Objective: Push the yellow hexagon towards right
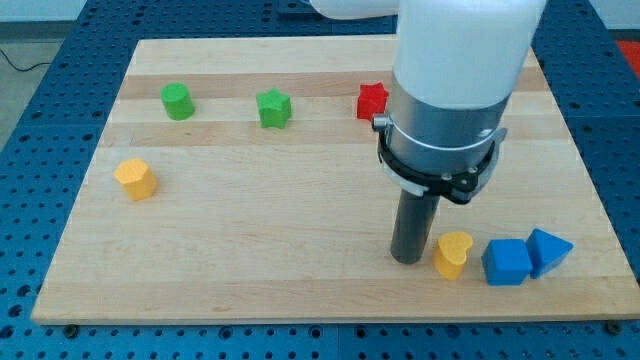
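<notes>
The yellow hexagon (135, 178) sits near the left edge of the wooden board (250, 230), on its own. My tip (407, 260) rests on the board towards the view's bottom right, far to the right of the hexagon. It stands just left of a yellow heart-shaped block (452, 254), very close to it or touching it; I cannot tell which. The wide white and grey arm body above the rod hides part of the board behind it.
A green round block (178, 101), a green star (273, 108) and a red star-like block (372, 101) lie in a row near the top. A blue cube (506, 262) and a blue triangular block (549, 250) sit right of the yellow heart.
</notes>
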Available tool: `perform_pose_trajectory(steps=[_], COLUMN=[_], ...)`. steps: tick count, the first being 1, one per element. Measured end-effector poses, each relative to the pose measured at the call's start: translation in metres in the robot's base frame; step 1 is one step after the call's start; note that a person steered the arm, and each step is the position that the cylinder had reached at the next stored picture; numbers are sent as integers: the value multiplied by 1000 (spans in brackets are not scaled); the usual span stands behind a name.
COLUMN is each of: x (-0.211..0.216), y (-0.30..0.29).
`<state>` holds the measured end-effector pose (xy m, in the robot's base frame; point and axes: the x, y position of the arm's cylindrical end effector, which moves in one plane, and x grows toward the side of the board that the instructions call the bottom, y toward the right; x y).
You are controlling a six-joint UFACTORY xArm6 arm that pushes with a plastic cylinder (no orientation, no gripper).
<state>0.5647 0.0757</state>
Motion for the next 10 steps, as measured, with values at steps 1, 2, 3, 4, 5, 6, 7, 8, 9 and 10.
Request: perform_pose_trajectory(steps=[1,2,3,4,5,6,7,8,9,10], x=[2,2,-8,-66,-122,-136,-134,-123,-96,-78], y=[14,21,-17,-79,-141,-238,-347,-380,-362,-303])
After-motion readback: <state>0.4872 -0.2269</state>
